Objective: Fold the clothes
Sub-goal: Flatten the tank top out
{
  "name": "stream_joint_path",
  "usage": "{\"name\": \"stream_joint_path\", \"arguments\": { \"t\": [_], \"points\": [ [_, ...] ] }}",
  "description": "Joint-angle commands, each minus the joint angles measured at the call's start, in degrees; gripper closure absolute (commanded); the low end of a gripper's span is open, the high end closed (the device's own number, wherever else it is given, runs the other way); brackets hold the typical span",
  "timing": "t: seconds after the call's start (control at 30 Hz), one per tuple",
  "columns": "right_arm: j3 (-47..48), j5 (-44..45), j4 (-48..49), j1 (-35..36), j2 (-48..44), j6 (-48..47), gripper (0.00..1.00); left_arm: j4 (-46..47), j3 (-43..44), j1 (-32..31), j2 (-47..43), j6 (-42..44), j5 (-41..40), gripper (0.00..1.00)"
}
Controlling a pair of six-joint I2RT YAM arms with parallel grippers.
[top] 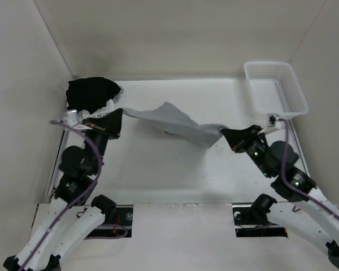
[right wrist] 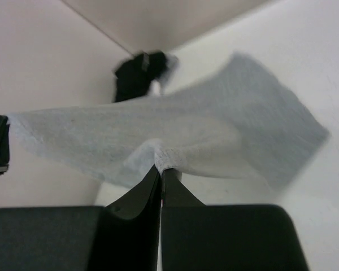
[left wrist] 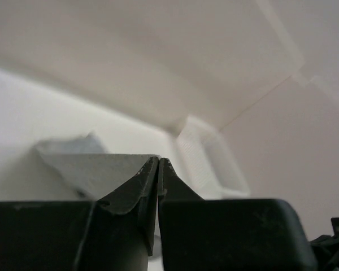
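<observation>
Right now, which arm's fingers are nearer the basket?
Right. The right fingers grip the shirt close beside the basket; the left fingers are at the far side, by the black cloth.

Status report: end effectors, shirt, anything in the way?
Left end effector and right end effector both shut on grey T-shirt. Shirt stretched between them. Black bundle just behind left one.

Light-grey T-shirt [top: 179,124] bunched, stretched left-right, partly lifted.

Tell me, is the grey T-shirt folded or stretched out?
Stretched out: the soft light-grey T-shirt hangs between the left pincer and right pincer, both shut on it.
</observation>
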Motion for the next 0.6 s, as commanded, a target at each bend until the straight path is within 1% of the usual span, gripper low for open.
{"name": "stream_joint_path", "arguments": {
  "t": [0.0, 0.07, 0.17, 0.27, 0.33, 0.4, 0.43, 0.53, 0.57],
  "points": [
    [14.06, 9.67, -9.87, 5.11, -2.17, -8.33, 1.0, -5.08, 8.14, -1.31, -5.17, 3.82, -5.74, 1.0],
    [21.79, 13.28, -11.46, 9.41, -1.03, -11.32, 1.0, -4.55, 12.18, -1.92, -5.88, 5.31, -7.06, 1.0],
    [32.26, 17.06, -11.9, 15.83, 2.48, -15.45, 1.0, -2.36, 17.2, -2.1, -4.66, 7.16, -7.68, 1.0],
    [39.21, 19.44, -10.33, 20.76, 6.0, -19.06, 1.0, 0.72, 19.14, -1.14, -2.37, 8.13, -7.86, 1.0],
    [41.16, 19.88, -7.7, 21.82, 8.46, -21.87, 1.0, 3.96, 18.88, 0.18, 1.05, 8.92, -8.91, 1.0],
    [42.05, 18.49, -4.62, 18.59, 11.79, -23.98, 1.0, 6.77, 18.44, 1.49, 5.69, 8.57, -9.0, 1.0],
    [42.66, 15.78, -3.56, 14.75, 14.42, -24.08, 1.0, 7.83, 18.44, 2.2, 8.24, 8.39, -8.74, 1.0],
    [44.5, 3.58, -2.24, 2.71, 22.15, -20.67, 1.0, 11.7, 19.14, 4.66, 17.65, 5.23, -7.69, 1.0],
    [45.99, -1.94, -1.63, -3.34, 26.18, -18.65, 1.0, 12.84, 20.63, 6.75, 21.94, 4.44, -6.38, 1.0]
  ]
}}
